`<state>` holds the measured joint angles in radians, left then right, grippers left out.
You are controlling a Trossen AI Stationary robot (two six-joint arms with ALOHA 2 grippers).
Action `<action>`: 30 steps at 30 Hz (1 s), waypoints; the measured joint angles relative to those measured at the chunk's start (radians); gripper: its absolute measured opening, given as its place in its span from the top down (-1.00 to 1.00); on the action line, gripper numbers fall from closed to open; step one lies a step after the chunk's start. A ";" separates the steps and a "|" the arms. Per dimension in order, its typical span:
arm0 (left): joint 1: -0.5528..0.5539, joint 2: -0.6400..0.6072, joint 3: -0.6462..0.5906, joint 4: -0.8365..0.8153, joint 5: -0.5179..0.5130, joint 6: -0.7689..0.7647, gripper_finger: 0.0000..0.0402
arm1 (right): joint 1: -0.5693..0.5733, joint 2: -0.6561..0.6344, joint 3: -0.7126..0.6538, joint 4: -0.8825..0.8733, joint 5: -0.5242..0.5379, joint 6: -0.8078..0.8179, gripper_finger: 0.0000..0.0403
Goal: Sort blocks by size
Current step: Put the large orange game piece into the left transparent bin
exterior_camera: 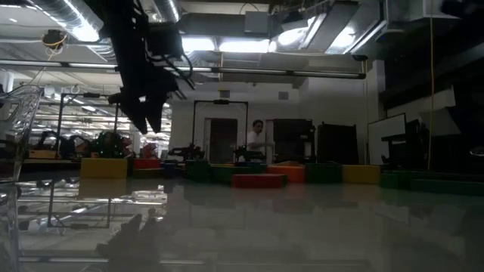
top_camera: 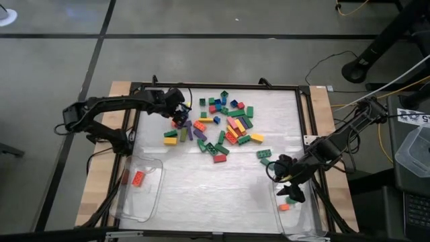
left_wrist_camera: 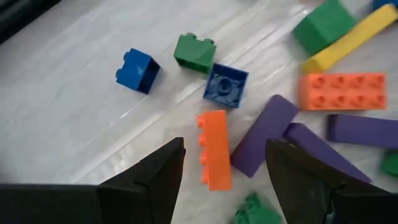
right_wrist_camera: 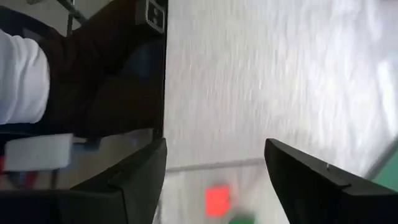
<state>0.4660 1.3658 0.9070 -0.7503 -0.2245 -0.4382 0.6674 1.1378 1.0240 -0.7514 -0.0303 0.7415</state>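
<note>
Blocks (top_camera: 225, 124) in several colours lie in a loose pile on the far middle of the white mat. My left gripper (top_camera: 179, 115) hangs open over the pile's left edge, pointing steeply down. In the left wrist view an orange block (left_wrist_camera: 214, 149) lies flat on the mat below the gap between the fingers, beside purple blocks (left_wrist_camera: 261, 137) and blue blocks (left_wrist_camera: 225, 85). My right gripper (top_camera: 285, 180) is open and holds nothing. It hangs above the near-right clear tub (top_camera: 306, 222), where a small red block (right_wrist_camera: 217, 200) and a green one (top_camera: 293, 199) lie.
A second clear tub (top_camera: 149, 202) at the near left holds an orange block (top_camera: 138, 178). A black frame (top_camera: 215, 86) borders the mat. Two green blocks (top_camera: 263, 155) lie apart from the pile toward the right. Bare mat (top_camera: 215, 195) stretches between the tubs.
</note>
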 joint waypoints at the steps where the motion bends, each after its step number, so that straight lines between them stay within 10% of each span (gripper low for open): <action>1: 0.004 0.013 0.000 0.001 0.000 0.001 -0.05 | 0.000 0.000 0.001 0.000 0.021 -0.026 -0.35; 20: 0.008 0.250 0.001 0.010 0.005 0.019 -0.02 | 0.000 0.000 0.003 0.001 0.348 -0.252 -0.35; 30: 0.027 0.254 0.000 0.020 0.010 0.051 0.65 | 0.000 0.006 0.003 0.002 0.460 -0.310 -0.35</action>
<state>0.4930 1.6201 0.9070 -0.7300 -0.2146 -0.3872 0.6672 1.1436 1.0267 -0.7496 0.4301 0.4317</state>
